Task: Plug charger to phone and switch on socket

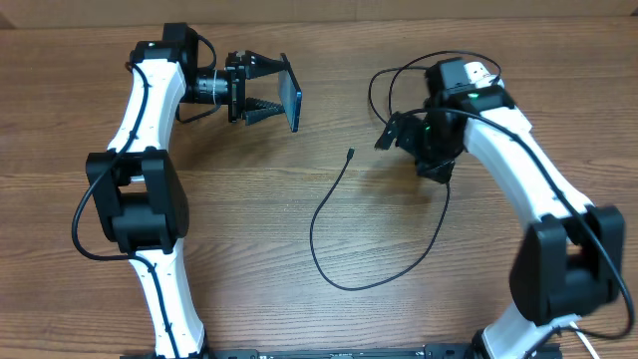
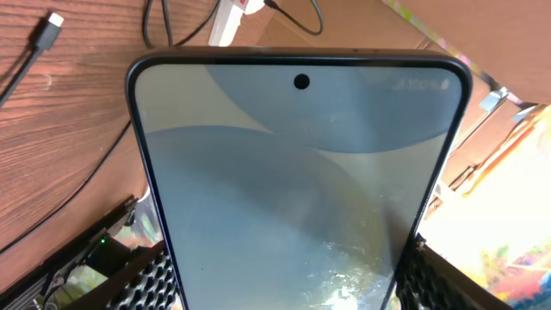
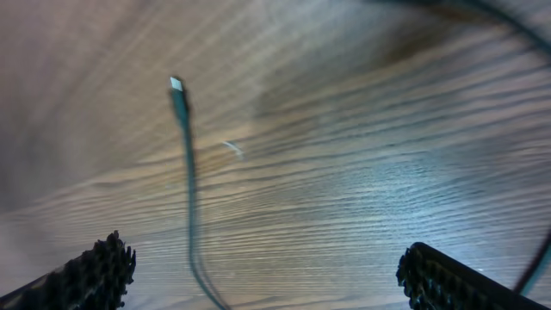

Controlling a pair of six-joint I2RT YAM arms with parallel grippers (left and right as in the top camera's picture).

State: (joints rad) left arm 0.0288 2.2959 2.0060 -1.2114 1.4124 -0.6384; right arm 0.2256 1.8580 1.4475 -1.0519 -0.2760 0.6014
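The left arm rises from the near edge and bends at the elbow towards the middle. Its hand (image 1: 271, 90) is closed on the phone (image 1: 295, 95), which it holds on edge above the desk (image 1: 229, 249); the wrist view shows the screen filling the gap between the fingers. The right arm arches in from the other side. Its hand (image 1: 391, 133) hangs over the desk with its fingers (image 3: 95, 271) spread wide and nothing between them. The charger (image 1: 313, 234) lies in a loose loop on the desk, with its tip between the two hands.
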